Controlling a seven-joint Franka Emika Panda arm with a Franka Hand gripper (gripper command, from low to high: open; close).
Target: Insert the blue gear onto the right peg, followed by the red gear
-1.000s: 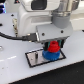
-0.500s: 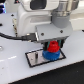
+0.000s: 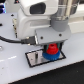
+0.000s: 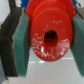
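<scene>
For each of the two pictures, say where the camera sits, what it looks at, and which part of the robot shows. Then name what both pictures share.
Exterior view: off the arm, looking down at the gripper over the blue gear on the grey plate; the arm's white body shows.
Wrist view: on the wrist, looking along the fingers at the red gear between them.
Shared: red gear and gripper.

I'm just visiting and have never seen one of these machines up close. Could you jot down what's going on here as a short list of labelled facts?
machine: one robot arm over a white table
pincer: closed on the red gear, a pad on each side
red gear: held directly above the blue gear, at or just over it
blue gear: lying flat on the grey plate, at the end towards the exterior view's right
peg: hidden by the gears
red gear's centre hole: dark, nothing visible inside in the wrist view
</scene>
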